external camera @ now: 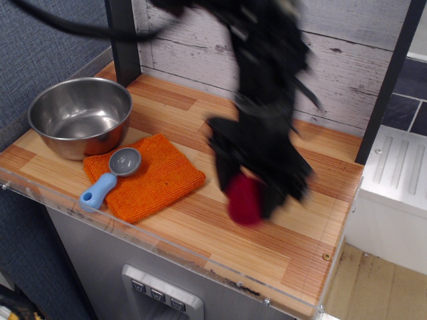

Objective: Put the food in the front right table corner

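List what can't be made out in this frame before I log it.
- Gripper: motion-blurred, so the finger positions are unreadable.
- Red food piece: smeared by blur; its exact shape, and whether it touches the tabletop, are unclear.
- Arm's upper part: cut off by the top edge.
- Tabletop behind the arm: hidden by it.
- Screw near the front right corner: too small for detail.

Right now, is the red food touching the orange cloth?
Apart. The one camera view shows the food held in the blurred pincer, with a strip of bare wooden tabletop between it and the orange cloth.
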`<state>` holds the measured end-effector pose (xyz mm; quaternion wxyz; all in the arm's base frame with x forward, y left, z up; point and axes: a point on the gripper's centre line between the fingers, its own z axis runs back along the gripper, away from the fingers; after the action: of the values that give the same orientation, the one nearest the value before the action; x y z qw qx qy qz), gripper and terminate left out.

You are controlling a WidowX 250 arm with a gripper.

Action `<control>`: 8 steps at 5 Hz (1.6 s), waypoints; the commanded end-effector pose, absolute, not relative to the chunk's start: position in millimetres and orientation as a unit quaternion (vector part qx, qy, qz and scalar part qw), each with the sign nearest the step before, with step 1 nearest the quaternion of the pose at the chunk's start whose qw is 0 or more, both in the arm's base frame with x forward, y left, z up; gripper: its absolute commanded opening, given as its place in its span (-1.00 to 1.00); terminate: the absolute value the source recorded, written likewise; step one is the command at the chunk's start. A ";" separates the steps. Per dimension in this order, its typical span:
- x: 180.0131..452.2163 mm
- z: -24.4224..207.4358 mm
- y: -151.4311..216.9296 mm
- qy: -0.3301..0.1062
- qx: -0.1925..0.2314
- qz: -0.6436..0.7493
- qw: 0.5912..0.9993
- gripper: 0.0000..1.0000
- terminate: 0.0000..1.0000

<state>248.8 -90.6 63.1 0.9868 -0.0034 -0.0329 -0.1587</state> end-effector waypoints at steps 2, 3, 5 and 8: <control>251.0 34.5 -90.5 -0.050 0.038 -0.208 0.976 -1.00 -1.00; 252.1 35.1 -83.3 -0.040 0.032 -0.192 0.980 1.00 -1.00; 253.0 98.1 -63.7 -0.093 -0.014 -0.153 0.984 1.00 -1.00; 236.3 148.9 40.3 -0.130 0.008 0.008 0.991 1.00 -1.00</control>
<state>253.6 34.1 138.4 0.9938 0.0024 -0.1111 0.0075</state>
